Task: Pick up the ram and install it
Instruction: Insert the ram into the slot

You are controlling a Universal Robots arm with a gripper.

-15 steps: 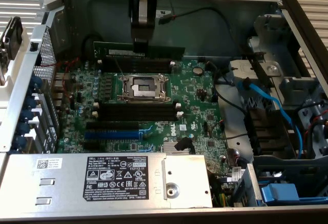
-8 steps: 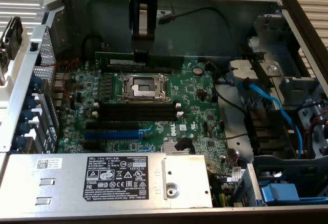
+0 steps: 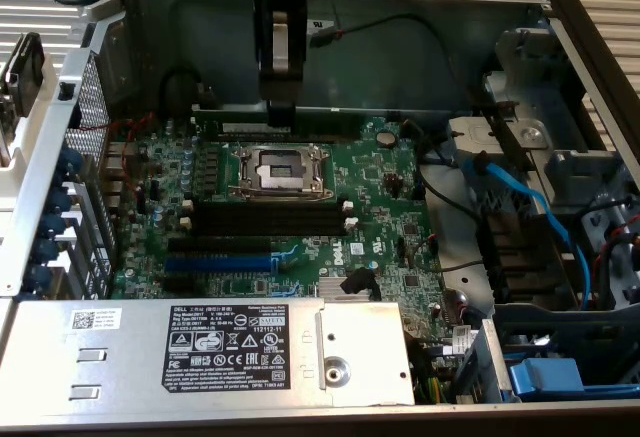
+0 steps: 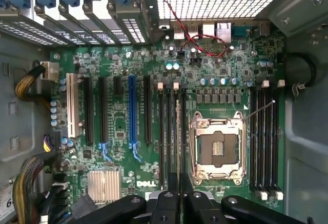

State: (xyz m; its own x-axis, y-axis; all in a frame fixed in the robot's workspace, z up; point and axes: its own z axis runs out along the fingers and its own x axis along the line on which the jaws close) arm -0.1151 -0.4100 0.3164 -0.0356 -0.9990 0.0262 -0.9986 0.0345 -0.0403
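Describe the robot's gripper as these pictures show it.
The gripper is black, with a long narrow body and a pale grey panel down its front. From the wrist view, the gripper has black jointed links with round pivot bolts, narrowing to two slim black fingers. No markings can be read.

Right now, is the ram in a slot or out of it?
Out. The gripper holds the ram above the motherboard; the black slots beneath look empty.
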